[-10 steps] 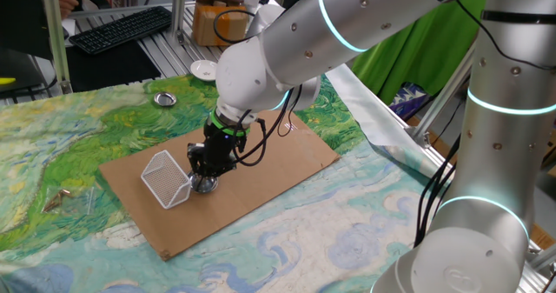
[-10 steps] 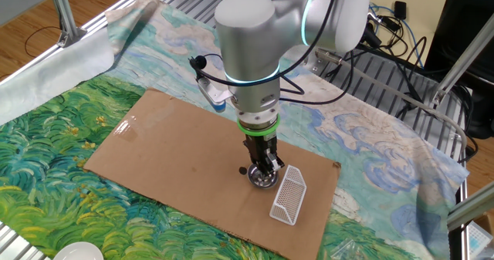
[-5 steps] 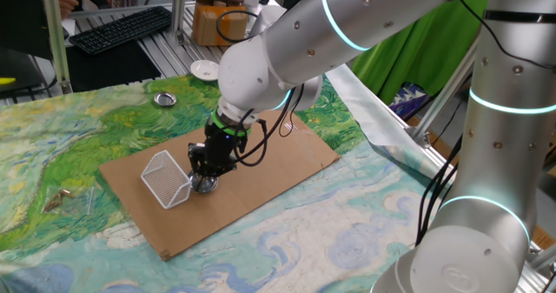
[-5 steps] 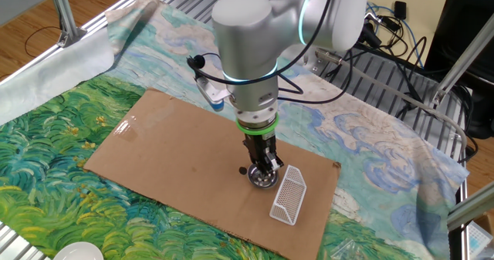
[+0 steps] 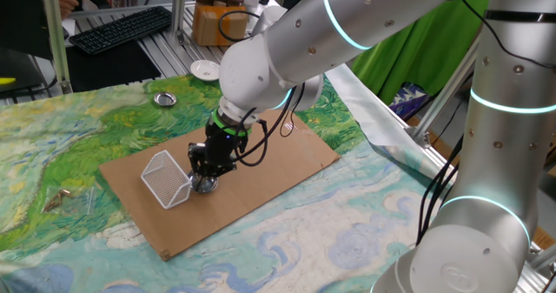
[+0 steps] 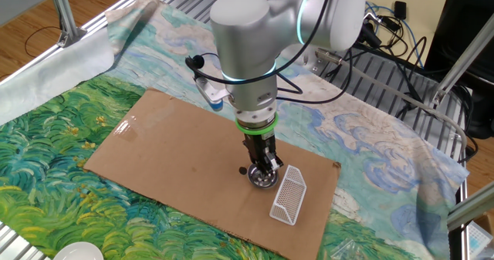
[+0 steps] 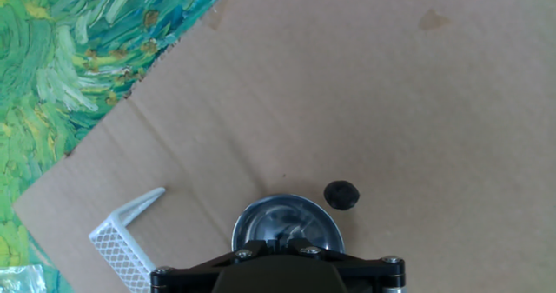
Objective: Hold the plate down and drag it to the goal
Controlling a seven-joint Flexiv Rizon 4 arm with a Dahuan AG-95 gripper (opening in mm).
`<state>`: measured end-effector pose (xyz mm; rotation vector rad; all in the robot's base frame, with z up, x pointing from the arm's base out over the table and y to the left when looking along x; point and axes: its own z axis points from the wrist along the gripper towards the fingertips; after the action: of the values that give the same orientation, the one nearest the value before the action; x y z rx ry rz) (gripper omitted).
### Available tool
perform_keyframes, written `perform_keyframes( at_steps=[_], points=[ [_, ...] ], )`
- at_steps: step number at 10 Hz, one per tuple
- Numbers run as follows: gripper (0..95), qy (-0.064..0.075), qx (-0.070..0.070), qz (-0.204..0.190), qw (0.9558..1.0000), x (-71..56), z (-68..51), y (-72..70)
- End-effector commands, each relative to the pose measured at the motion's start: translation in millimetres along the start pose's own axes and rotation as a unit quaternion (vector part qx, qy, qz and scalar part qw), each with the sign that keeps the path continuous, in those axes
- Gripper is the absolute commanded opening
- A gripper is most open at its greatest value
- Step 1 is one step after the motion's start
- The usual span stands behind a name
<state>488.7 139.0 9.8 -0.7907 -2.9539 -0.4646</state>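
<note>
The plate is a small shiny steel dish on the brown cardboard sheet. It also shows in one fixed view and in the other fixed view. My gripper is shut, with its fingertips pressed down into the plate's hollow; it also shows in the fixed views. The goal, a white wire-mesh basket, lies tipped on its side right beside the plate. It also shows in the other fixed view and at the lower left of the hand view.
A small black dot lies on the cardboard just beside the plate. A second steel dish and a white ceramic dish sit at the far edge of the painted cloth. The same white dish shows at the near edge in the other fixed view.
</note>
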Motion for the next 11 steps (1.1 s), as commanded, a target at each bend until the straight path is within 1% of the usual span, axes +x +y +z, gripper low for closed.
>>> perform_keyframes(
  at_steps=[1, 2, 5, 7, 9, 11],
  points=[
    [0.0, -0.001, 0.000, 0.001, 1.0000, 0.0, -0.1, 0.1],
    [0.0, -0.001, 0.001, 0.000, 1.0000, 0.0, -0.1, 0.0],
    [0.0, -0.004, 0.015, -0.018, 0.9997, 0.0, -0.1, 0.0],
    [0.0, 0.002, 0.019, -0.040, 0.9990, 0.0, -0.1, 0.0],
    [0.0, 0.003, 0.031, -0.071, 0.9970, 0.0, -0.1, 0.0],
    [0.0, 0.006, 0.034, -0.090, 0.9954, 0.0, -0.1, 0.0]
  ],
)
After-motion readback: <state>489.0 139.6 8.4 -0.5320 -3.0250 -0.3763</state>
